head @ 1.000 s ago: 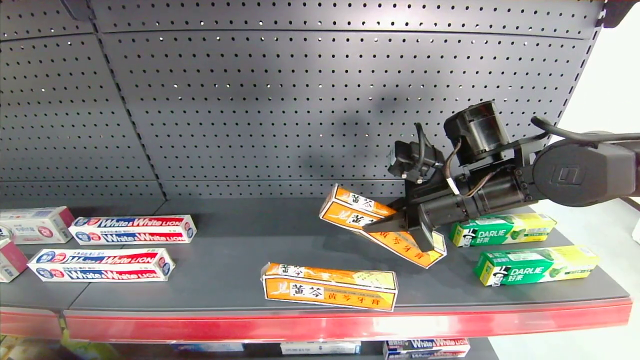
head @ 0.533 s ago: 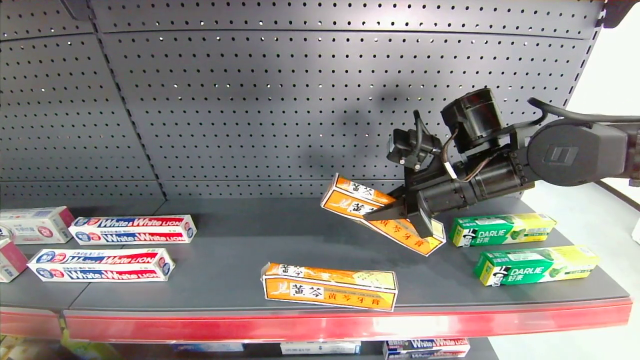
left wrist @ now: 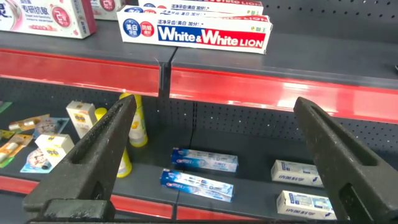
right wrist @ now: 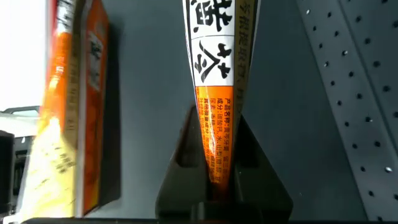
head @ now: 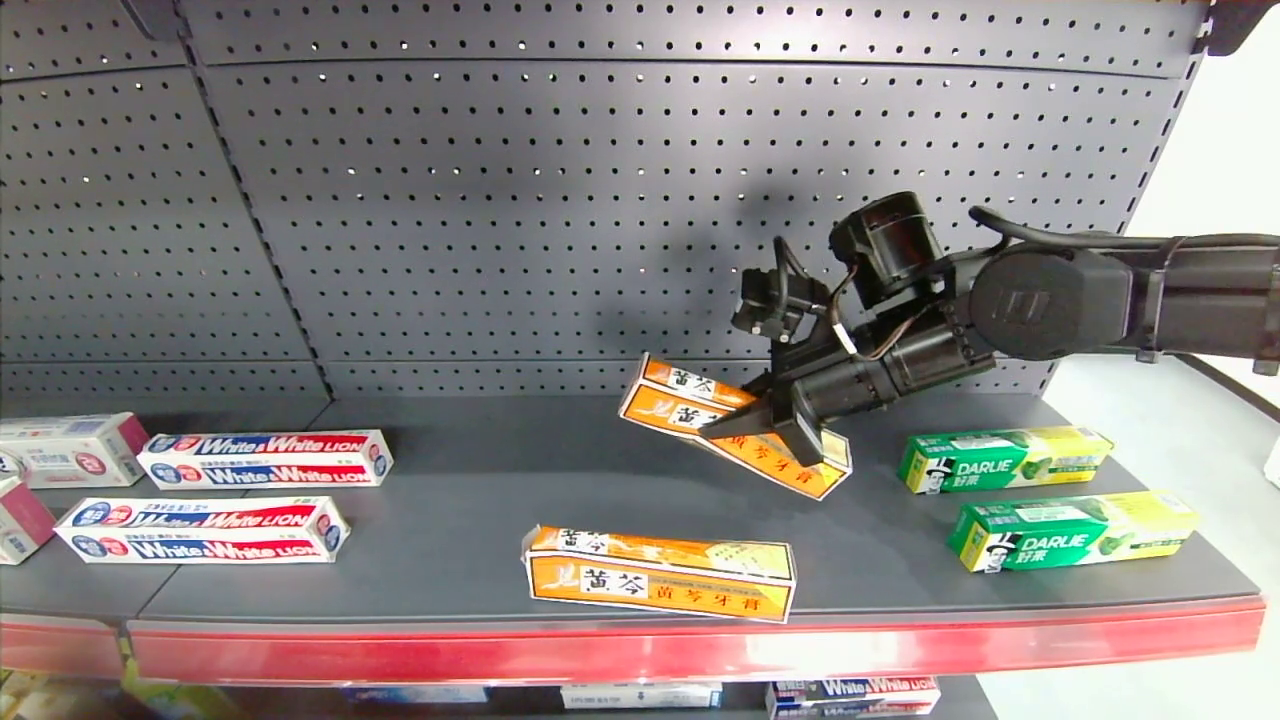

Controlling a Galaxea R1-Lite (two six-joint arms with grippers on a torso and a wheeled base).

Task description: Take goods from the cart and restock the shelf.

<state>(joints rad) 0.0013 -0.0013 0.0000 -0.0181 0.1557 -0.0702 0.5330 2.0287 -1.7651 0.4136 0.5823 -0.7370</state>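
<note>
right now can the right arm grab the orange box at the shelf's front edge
Probably not yet: the right gripper has its fingers shut on the held orange box, tilted over the shelf. The front orange box lies uncovered, so the way looks free once it lets go.

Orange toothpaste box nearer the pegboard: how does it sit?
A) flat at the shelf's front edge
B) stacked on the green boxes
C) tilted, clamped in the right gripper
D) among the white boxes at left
C: the right gripper is shut on the orange toothpaste box, which slants over the shelf with its left end raised. The other orange box lies flat near the front.
</note>
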